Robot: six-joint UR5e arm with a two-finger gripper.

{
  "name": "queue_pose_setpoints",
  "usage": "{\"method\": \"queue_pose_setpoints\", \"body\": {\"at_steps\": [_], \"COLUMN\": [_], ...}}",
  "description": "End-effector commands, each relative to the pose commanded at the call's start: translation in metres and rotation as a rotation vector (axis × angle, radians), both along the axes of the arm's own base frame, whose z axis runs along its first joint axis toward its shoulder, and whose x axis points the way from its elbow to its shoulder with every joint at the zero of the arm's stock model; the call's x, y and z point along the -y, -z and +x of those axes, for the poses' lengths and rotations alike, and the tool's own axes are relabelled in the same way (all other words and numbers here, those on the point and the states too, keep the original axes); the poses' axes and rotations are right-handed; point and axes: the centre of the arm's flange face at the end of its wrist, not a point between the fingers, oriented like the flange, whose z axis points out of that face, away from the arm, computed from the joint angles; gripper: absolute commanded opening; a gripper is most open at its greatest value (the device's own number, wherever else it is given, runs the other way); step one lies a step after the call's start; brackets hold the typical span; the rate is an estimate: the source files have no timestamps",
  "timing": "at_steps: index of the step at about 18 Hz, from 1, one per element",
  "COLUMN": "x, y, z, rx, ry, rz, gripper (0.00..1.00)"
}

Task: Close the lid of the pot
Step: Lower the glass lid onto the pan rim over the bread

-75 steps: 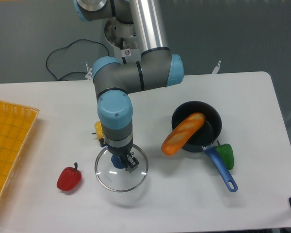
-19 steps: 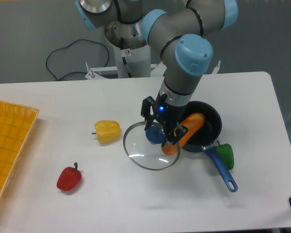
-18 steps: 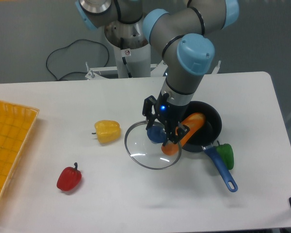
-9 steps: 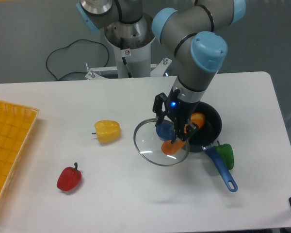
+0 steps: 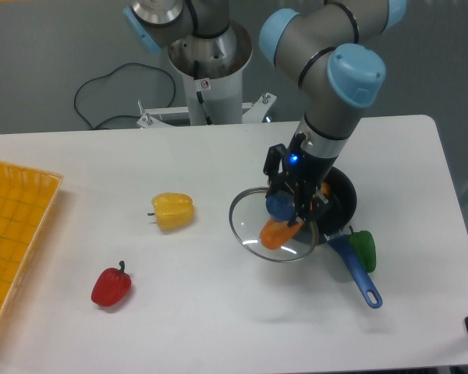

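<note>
Your lid hangs in the air off the left edge of the pot, its glass disc roughly level and overlapping the pan's near-left rim in this view. The gripper is pinching the blue knob at the lid's centre, one finger on each side of it. Through the glass you can see the orange end of a bread loaf that lies across the pot and sticks out over its rim toward the lower left.

The arm comes in from above: the wrist points almost straight down over the knob, with a small blue light on the gripper body, and the blue-capped elbow joint sits up and to the right of it.

The pot rests on the right part of the table, and its long blue handle runs toward the lower right, away from the lid. A green pepper sits just beside that handle.

Further out on the white table you have a yellow pepper left of the lid, a red pepper near the front left, and an orange tray at the left edge. Behind the table there is a grey wall and a black cable.
</note>
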Motion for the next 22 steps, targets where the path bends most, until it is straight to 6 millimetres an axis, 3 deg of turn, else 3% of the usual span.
{"method": "queue_pose_setpoints", "body": {"at_steps": [7, 15, 22], "x": [0.02, 0.027, 0.045], "y": [0.007, 0.009, 0.023], "z": [-0.004, -0.009, -0.012], "rx": [-0.012, -0.037, -0.03], "ry": [0.045, 0.093, 0.113], "rz": [0.006, 0.012, 0.014], "gripper": [0.58, 0.58, 0.59]}}
